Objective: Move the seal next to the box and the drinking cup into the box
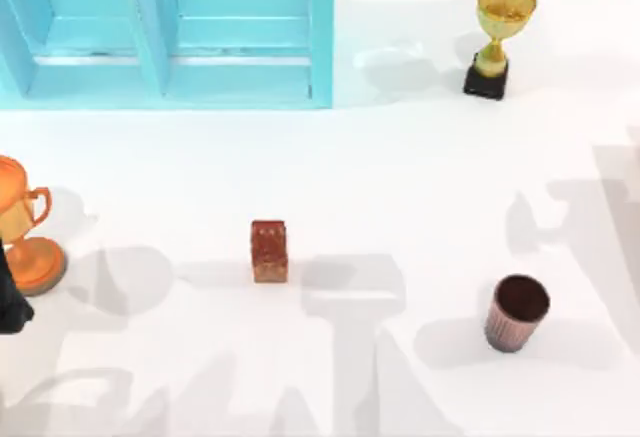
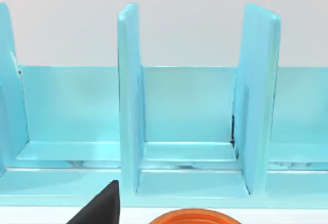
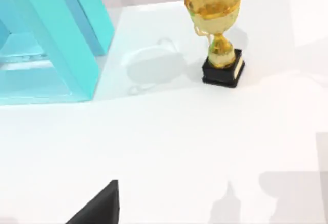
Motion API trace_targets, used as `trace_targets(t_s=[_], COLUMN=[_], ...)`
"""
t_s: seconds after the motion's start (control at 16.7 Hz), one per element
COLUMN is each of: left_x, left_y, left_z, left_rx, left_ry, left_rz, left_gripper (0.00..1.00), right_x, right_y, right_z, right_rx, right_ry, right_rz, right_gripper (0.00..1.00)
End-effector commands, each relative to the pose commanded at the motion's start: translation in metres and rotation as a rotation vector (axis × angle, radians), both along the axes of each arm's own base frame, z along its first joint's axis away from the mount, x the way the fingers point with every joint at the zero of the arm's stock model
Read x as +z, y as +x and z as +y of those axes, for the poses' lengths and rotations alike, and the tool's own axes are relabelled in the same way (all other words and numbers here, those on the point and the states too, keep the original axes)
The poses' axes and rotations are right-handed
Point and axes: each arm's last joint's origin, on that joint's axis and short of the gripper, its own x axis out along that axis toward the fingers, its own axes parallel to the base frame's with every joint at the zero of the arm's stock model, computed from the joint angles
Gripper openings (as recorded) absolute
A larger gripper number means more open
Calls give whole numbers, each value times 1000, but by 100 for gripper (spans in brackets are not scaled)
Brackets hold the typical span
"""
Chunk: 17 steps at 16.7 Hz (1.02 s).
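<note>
Nearest desk edge, right: drinking cup (image 1: pixel 517 312), dark brown and ribbed, stands upright with its dark mouth up, well apart from the box.
Near middle of the desk: seal (image 1: pixel 269 251), a reddish-brown mottled block, stands alone on the white desk (image 1: pixel 400 187), left of the cup and well short of the box.
Left edge: orange two-handled trophy (image 1: pixel 22 227), with a dark piece of the left arm (image 1: pixel 12 302) just in front of it; its rim (image 2: pixel 195 217) also shows in the left wrist view.
Far right: gold trophy cup (image 1: pixel 497 37) on a black base, upright.
Far left: light blue box (image 1: pixel 240 32), open-fronted, with upright dividers (image 2: pixel 128 96) splitting it into compartments.
Jaws: for both arms I cannot tell whether they are wide or narrow.
</note>
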Motion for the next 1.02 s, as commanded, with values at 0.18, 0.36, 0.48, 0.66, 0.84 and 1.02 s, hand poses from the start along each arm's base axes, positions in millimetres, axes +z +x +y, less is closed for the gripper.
trace_targets(t_s=[0.18,0.36,0.48,0.66,0.84,1.02], left_x=[0,0,0,0,0,0], left_y=[0,0,0,0,0,0], left_z=[0,0,0,0,0,0], left_rx=[0,0,0,0,0,0], left_ry=[0,0,0,0,0,0], left_rz=[0,0,0,0,0,0], left_gripper=[100,100,100,100,100,100], right_x=[32,46,42,18,-18,-57], right_y=[45,92,120,149,161,160], right_z=[39,92,135,200,258,302], right_rx=[43,68,73,65,42,13], right_ry=[23,17,-4,-59,-130,-201], right_rz=[193,385,507,671,802,895], right_gripper=[100,100,100,100,100,100])
